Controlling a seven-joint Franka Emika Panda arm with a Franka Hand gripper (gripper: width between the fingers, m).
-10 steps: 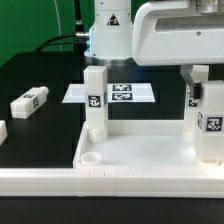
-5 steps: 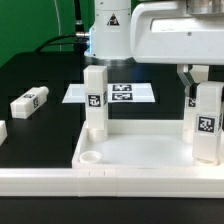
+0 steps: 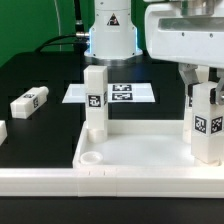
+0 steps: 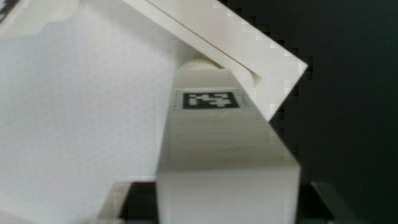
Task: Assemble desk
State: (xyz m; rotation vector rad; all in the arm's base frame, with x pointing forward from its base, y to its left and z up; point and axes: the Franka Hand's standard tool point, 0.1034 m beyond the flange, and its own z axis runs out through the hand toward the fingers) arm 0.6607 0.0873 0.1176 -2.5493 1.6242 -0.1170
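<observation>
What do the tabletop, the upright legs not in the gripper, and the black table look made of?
Tabletop: white plastic by the look, smooth, slight sheen, moulded rim and socket. Standing legs: likely the same white plastic, matte, with printed tags. Table: black, matte, material unclear.

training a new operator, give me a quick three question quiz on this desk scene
1. True or false: the end effector grips an upright leg at the tabletop.
2. Where does the loose leg lie? A) in the end effector B) on the black table, off the tabletop C) on the tabletop
3. How many legs stand upright in the exterior view?
Key: 1 true; 2 B; 3 three, the gripped one and the two standing legs.
</observation>
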